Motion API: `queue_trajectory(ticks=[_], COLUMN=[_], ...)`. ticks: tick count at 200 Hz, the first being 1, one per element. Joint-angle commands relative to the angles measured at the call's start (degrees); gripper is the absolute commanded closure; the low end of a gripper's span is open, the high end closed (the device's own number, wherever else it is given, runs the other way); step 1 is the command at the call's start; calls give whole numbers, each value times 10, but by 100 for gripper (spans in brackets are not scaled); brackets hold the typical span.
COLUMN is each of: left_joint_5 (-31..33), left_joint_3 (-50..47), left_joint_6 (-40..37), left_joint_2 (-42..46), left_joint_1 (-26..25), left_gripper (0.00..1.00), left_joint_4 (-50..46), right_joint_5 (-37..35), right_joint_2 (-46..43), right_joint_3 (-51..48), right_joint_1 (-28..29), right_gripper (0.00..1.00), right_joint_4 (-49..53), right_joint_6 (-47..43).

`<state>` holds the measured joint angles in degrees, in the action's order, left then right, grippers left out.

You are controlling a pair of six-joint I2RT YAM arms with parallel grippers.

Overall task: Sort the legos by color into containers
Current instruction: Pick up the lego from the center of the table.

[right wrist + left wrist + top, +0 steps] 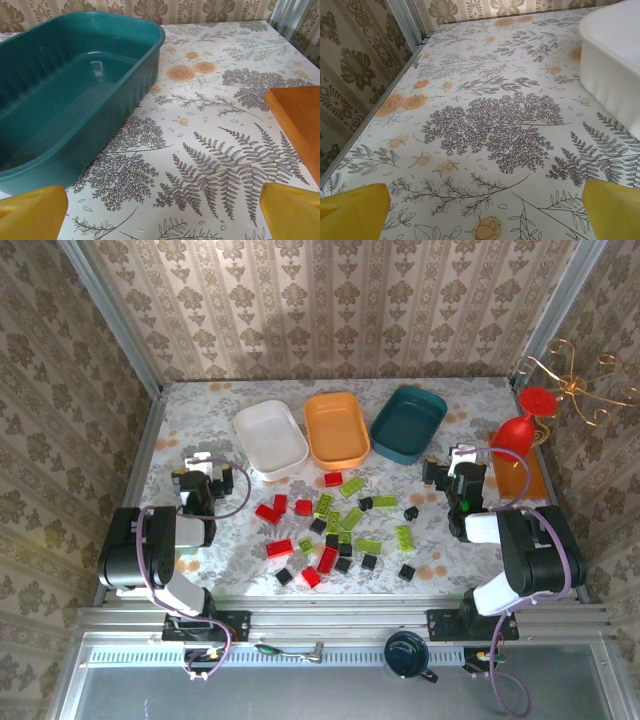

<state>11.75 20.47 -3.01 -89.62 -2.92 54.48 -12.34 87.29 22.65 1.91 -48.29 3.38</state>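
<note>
Legos [333, 523], red, lime and black, lie loose mid-desk [190, 415] in the top view, between the arms and just in front of the white tub [270, 438], orange tub [337, 428] and teal tub [408, 423]. The left hand [200, 462] sits left of the pile and the right hand [455, 465] right of it, near the orange tray [530, 480] with the red goblet [515, 430]. The left wrist view adds yellow fingertips [352, 210] spread wide over bare desk, gripping nothing, with the white tub's wall at right. The right wrist view likewise has the fingertips wide apart and empty, the teal tub at left, the tray edge at right.
</note>
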Motion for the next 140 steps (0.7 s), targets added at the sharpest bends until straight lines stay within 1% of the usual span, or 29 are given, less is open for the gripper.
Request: queue_trajectory(ticks=[1, 34, 59, 65, 72, 76, 84, 94, 113, 123, 140], left_joint_5=[-8, -18, -14, 2, 48, 48, 34, 38, 52, 78, 88], left_joint_3=[8, 9, 9, 7, 8, 8, 5, -1, -10, -2, 29], left_joint_6=[1, 4, 3, 1, 0, 5, -8, -11, -16, -14, -9], left_joint_2=[1, 2, 2, 3, 9, 16, 21, 23, 31, 51, 100], left_joint_1=[1, 5, 4, -1, -13, -18, -20, -23, -28, -34, -34], left_gripper=[0, 0, 0, 0, 0, 0, 0, 0, 0, 0, 0], left_joint_4=[11, 9, 8, 14, 11, -3, 4, 14, 28, -2, -97], right_joint_5=[-3, -2, -1, -1, -1, -3, -2, -2, -24, -26, -32], right_joint_2=[2, 3, 3, 2, 1, -2, -13, -30, -55, -64, -71], right_joint_3=[-2, -1, 1, 0, -2, 0, 6, 20, 59, 72, 89], right_joint_1=[3, 2, 2, 2, 2, 2, 2, 3, 3, 3, 4], right_gripper=[0, 0, 0, 0, 0, 0, 0, 0, 0, 0, 0], right_joint_4=[-21, -18, -18, -18, -20, -18, 7, 45, 140, 170, 223], right_joint_6=[3, 3, 4, 4, 3, 4, 5, 3, 13, 15, 30])
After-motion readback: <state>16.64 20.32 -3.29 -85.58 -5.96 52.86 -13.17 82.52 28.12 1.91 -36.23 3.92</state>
